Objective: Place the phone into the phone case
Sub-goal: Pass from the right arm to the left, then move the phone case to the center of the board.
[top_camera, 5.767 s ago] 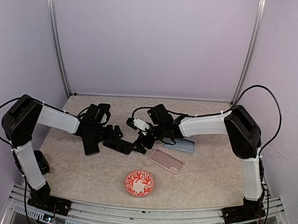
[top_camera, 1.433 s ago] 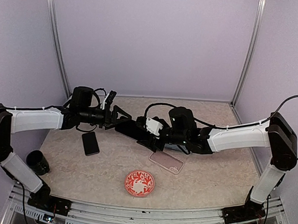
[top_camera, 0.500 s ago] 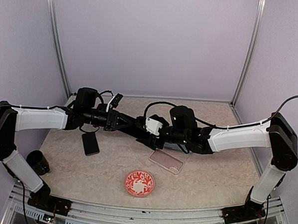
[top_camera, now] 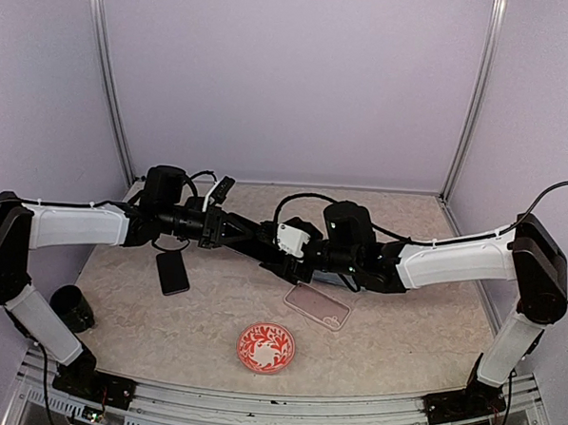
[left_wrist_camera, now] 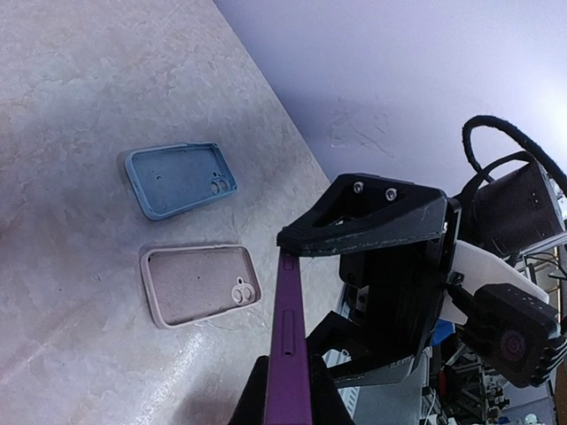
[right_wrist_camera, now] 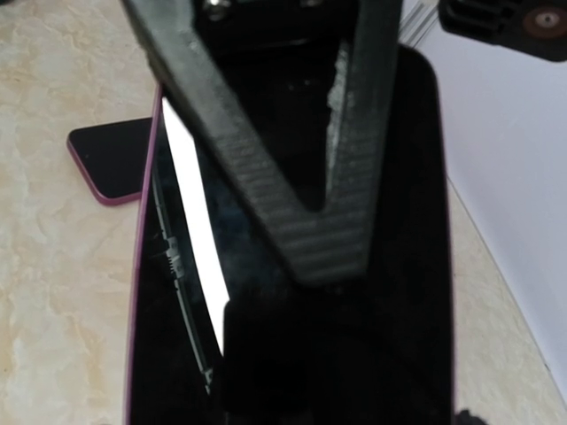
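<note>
A dark phone with a purple rim (top_camera: 256, 246) hangs in the air above mid-table, held between both arms. My left gripper (top_camera: 228, 233) is shut on its left end, pinching its two faces (left_wrist_camera: 285, 376); the purple edge (left_wrist_camera: 288, 319) runs up to the right gripper's ribbed finger (left_wrist_camera: 363, 221). My right gripper (top_camera: 282, 257) grips the phone's other end across its width. In the right wrist view the screen (right_wrist_camera: 354, 310) fills the frame, with the left fingers (right_wrist_camera: 310, 221) on it. A pinkish phone case (top_camera: 317, 306) (left_wrist_camera: 199, 283) lies open side up on the table.
A blue case (left_wrist_camera: 177, 180) lies beyond the pink one, mostly hidden under the right arm from above. A second dark phone (top_camera: 173, 272) (right_wrist_camera: 111, 159) lies flat at the left. A red patterned plate (top_camera: 265, 347) sits near the front, a black cup (top_camera: 69, 306) at the front left.
My left jaws have closed onto the phone's left end. Earlier the right gripper lifted the phone off the table. Both arms have hardly moved in the last half second.
</note>
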